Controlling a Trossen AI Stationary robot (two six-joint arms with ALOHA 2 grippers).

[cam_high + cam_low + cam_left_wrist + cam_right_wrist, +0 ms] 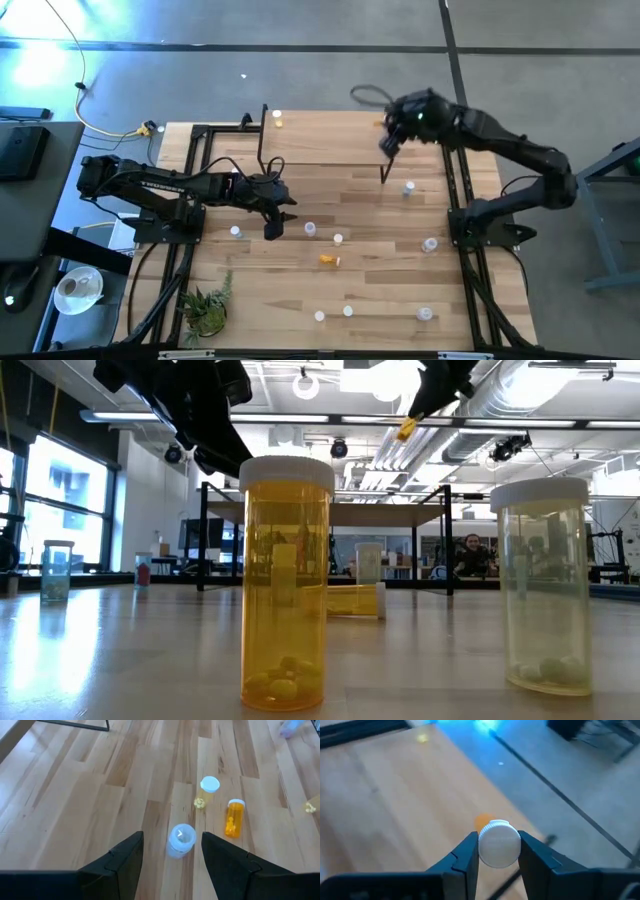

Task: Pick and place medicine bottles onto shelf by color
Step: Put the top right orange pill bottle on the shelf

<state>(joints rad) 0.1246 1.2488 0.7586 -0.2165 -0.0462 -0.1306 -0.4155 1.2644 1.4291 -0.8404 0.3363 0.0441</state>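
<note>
Item: orange bottle [492, 837], clamped between the right gripper [497, 852] fingers, white cap facing the wrist, long axis running away from it; body mostly hidden behind the cap. Location: aloft over the shelf [320, 135], near its right end; shelf directly beneath. Left gripper [172, 855]: fingers apart, bluish bottle [180, 840] upright just ahead between them, not touching. Shelf colour zones: unreadable.

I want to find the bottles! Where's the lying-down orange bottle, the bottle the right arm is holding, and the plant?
Lying orange bottle [329, 260], high view, middle of its body.
Held bottle [499, 844], right wrist view, its white cap.
Plant [205, 305], high view, its leaves.
</note>
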